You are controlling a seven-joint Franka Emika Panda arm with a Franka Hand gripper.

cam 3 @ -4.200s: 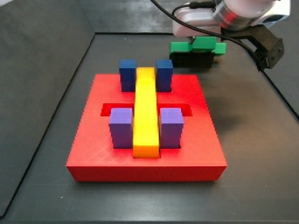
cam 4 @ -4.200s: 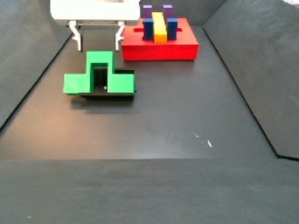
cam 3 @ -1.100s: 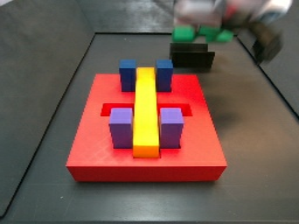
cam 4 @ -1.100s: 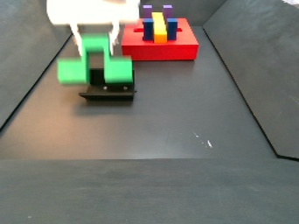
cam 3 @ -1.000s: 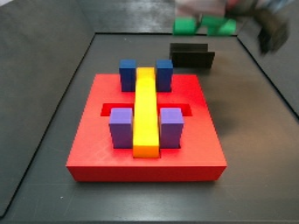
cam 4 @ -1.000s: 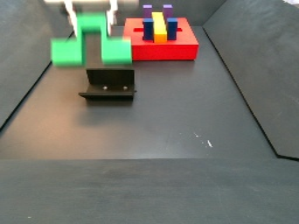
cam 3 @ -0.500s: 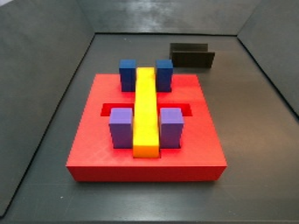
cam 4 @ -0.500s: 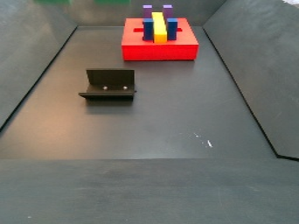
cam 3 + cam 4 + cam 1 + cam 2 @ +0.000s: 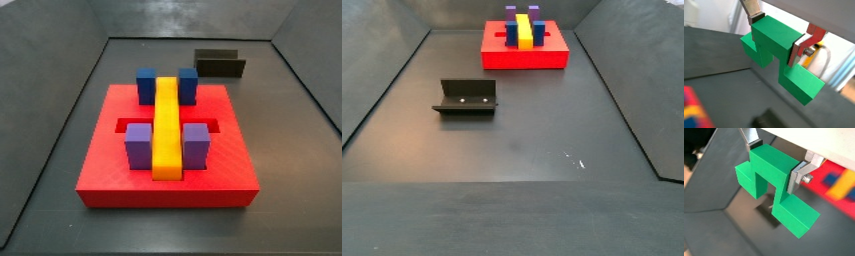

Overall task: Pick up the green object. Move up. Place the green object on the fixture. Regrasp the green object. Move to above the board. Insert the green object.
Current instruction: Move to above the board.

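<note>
In both wrist views my gripper (image 9: 777,37) (image 9: 774,163) is shut on the green object (image 9: 774,50) (image 9: 769,178), a bright green stepped piece clamped by its raised middle block, its two lower arms hanging past the fingers. It hangs well above the dark floor. The gripper and the green object are out of view in both side views. The fixture (image 9: 221,64) (image 9: 465,97), a small black L-shaped bracket, stands bare on the floor. The red board (image 9: 127,170) (image 9: 549,54) carries a long yellow bar (image 9: 166,125), two blue blocks and two purple blocks.
Dark walls (image 9: 60,90) (image 9: 376,60) rise round the black floor. A blurred part of the red board with its yellow bar (image 9: 839,183) shows beyond the green object in a wrist view; a red corner (image 9: 694,110) shows below it in a wrist view.
The gripper closed on the green object at the fixture, lifted it and rose out of both side views. The fixture now stands bare. The board has not moved.
</note>
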